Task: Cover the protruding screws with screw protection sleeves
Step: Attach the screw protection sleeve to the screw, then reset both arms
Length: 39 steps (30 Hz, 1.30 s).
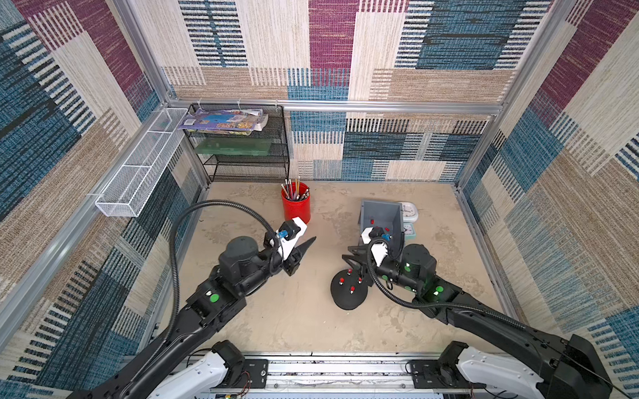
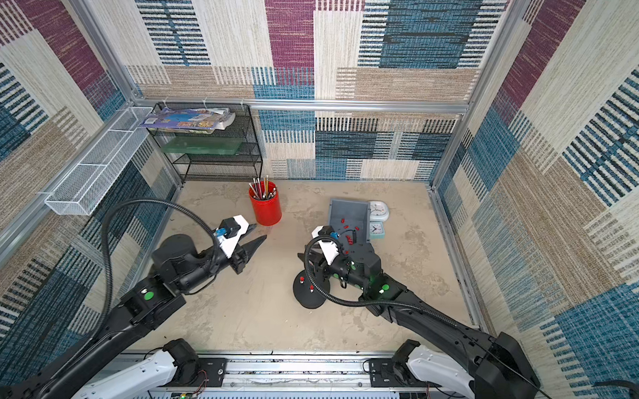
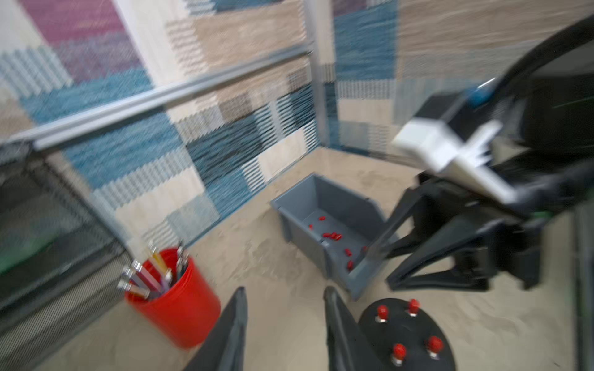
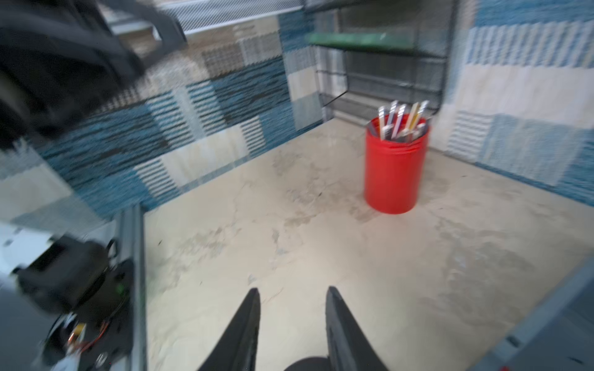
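Four red sleeves (image 3: 382, 311) are sitting on the screws (image 3: 381, 320) of the black dome (image 1: 348, 294), which is resting on the table (image 1: 306, 324) near the gray bin (image 1: 381, 213) where loose sleeves (image 3: 332, 236) are lying. Near the red cup (image 1: 296, 207), the left gripper (image 2: 260, 231) is hovering, jaws parted and empty. Above the dome's far edge, the right gripper (image 4: 293, 289) is hanging, jaws likewise apart, gripping nothing.

Near, right of centre: dome (image 1: 347, 300), four screws (image 3: 397, 360) on top, sleeves (image 1: 352, 290) on all four. Just beyond it, farther: bin (image 1: 381, 210), more sleeves loose inside. Just right of bin: two clocks (image 1: 408, 212), one nearer than the other. Left of bin, apart: cup (image 1: 295, 208), pencils (image 1: 293, 188) in it. Far left corner: rack (image 1: 249, 176), papers (image 1: 222, 121) on top. On left wall: basket (image 1: 140, 165).
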Each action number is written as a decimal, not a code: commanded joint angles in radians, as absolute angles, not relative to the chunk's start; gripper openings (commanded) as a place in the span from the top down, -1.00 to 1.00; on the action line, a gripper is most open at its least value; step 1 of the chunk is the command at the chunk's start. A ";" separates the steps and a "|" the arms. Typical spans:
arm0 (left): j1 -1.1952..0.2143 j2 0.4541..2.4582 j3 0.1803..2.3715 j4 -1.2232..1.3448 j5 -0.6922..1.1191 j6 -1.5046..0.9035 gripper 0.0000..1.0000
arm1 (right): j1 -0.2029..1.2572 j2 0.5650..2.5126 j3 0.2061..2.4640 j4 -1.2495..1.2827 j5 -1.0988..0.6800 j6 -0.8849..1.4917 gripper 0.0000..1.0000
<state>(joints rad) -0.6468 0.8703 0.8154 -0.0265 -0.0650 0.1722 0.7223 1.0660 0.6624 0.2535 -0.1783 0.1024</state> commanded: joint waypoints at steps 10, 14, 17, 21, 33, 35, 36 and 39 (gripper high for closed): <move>-0.216 1.180 0.572 0.317 -0.714 -0.044 0.13 | 0.191 1.283 0.624 0.413 0.698 0.259 0.20; -0.148 1.281 0.494 0.426 -0.601 -0.063 0.14 | 0.119 1.343 0.476 0.618 0.674 0.185 0.20; -0.108 1.353 0.407 0.642 -0.447 -0.034 0.14 | 0.093 1.384 0.337 0.893 0.558 0.105 0.19; -0.053 1.481 0.382 0.820 -0.183 0.027 0.12 | 0.053 1.467 0.207 1.210 0.269 0.010 0.16; 0.011 1.508 0.448 0.703 -0.156 -0.049 0.06 | 0.011 1.473 0.289 1.041 0.269 0.081 -0.91; 0.011 1.508 0.449 0.701 -0.155 -0.049 0.06 | 0.012 1.476 0.292 1.035 0.271 0.082 -0.91; 0.011 1.508 0.450 0.698 -0.155 -0.049 0.05 | 0.012 1.477 0.292 1.035 0.271 0.082 -0.91; 0.010 1.508 0.457 0.687 -0.159 -0.048 -0.99 | 0.014 1.464 0.278 1.053 0.273 0.080 -0.91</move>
<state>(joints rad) 0.0093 1.5055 0.4477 0.6765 -0.1696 -0.0299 0.0120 1.4727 0.2848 1.0054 0.2718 0.0757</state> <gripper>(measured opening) 0.585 0.954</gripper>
